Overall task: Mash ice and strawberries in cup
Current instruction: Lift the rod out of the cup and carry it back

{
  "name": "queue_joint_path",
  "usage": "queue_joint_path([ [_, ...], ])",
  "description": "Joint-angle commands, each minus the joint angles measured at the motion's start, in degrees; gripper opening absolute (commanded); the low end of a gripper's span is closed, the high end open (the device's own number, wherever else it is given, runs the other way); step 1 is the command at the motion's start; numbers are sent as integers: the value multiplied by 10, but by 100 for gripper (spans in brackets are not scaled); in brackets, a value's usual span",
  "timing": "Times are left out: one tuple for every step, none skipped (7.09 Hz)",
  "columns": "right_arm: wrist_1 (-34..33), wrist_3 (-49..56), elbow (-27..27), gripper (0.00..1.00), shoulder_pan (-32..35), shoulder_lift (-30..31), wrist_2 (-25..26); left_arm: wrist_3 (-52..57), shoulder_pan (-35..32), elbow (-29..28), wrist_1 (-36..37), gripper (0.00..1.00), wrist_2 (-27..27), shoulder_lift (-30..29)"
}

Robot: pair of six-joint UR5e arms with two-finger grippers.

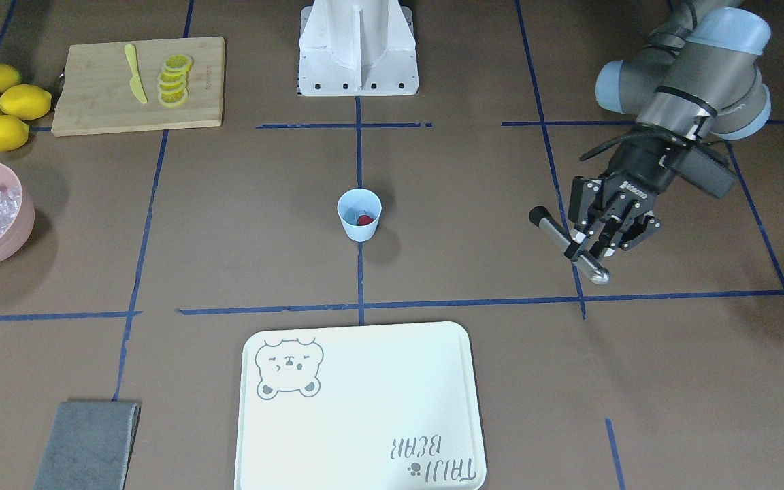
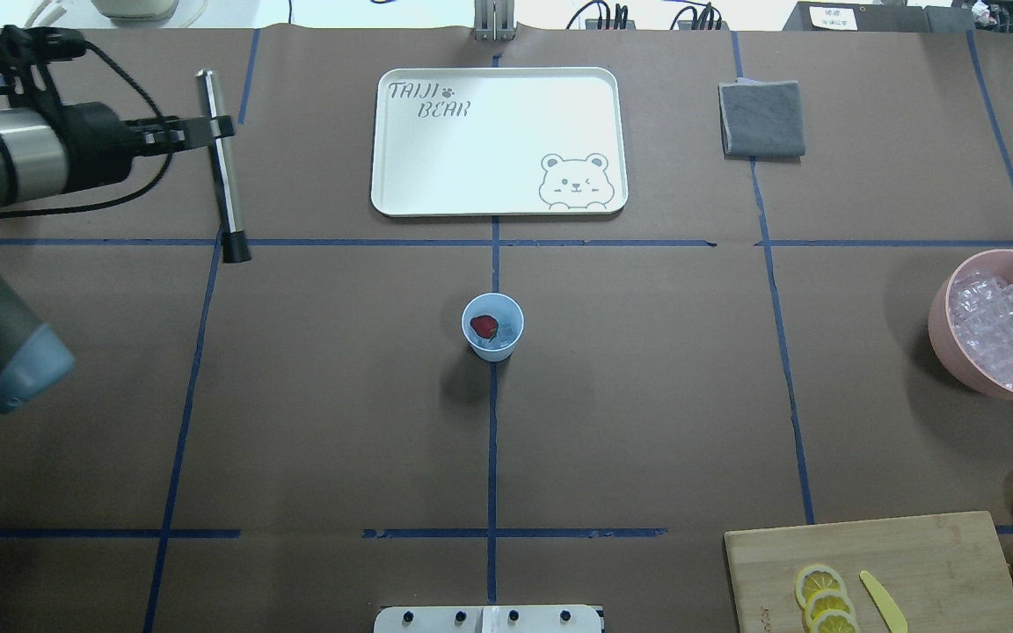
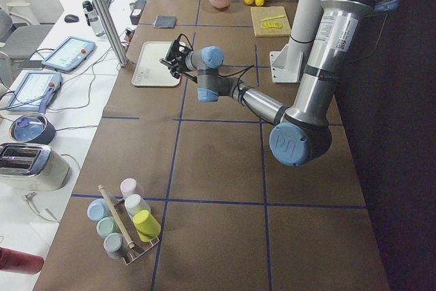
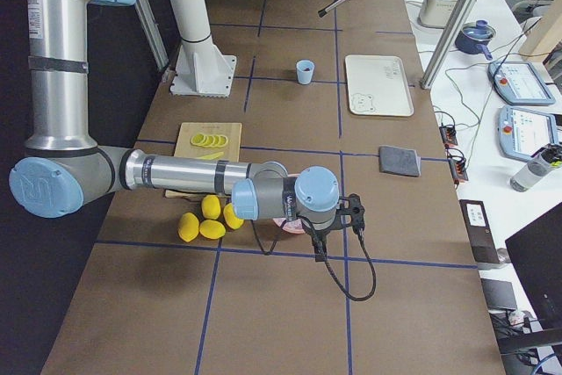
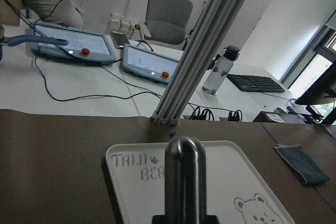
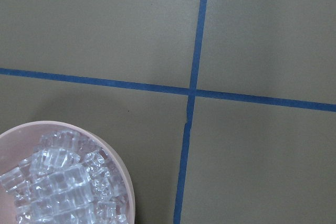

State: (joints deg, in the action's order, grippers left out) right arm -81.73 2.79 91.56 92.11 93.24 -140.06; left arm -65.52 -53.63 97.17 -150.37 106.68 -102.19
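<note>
A: Where's the cup (image 1: 358,214)?
B: Mid-worktop (image 1: 474,224), upright. Strawberry (image 2: 484,326) and ice (image 2: 505,334) are inside it.
A: Left tool (image 1: 593,238)?
B: Clamped on a metal rod (image 1: 555,235), well apart from the cup.
A: Right tool (image 4: 351,212)?
B: By the pink bowl (image 2: 942,325). It's wide open.

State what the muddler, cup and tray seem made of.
The muddler looks like brushed steel: grey sheen, black rubbery tip. The cup, probably plastic: matte light blue, thin rim. The tray, plastic or melamine perhaps: smooth white, printed bear.
</note>
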Motion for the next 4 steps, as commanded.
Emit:
queue_joint_path([
  [1, 1, -1, 99, 0, 0, 1, -11, -96, 9, 123, 0, 189, 35],
  [1, 1, -1, 99, -2, 0, 1, -10, -113, 11, 146, 0, 216, 51],
  [2, 1, 0, 99, -2, 0, 0, 6, -115, 10, 161, 0, 219, 94],
  [2, 2, 0, 99, -2, 0, 1, 48, -114, 10, 170, 0, 218, 123],
])
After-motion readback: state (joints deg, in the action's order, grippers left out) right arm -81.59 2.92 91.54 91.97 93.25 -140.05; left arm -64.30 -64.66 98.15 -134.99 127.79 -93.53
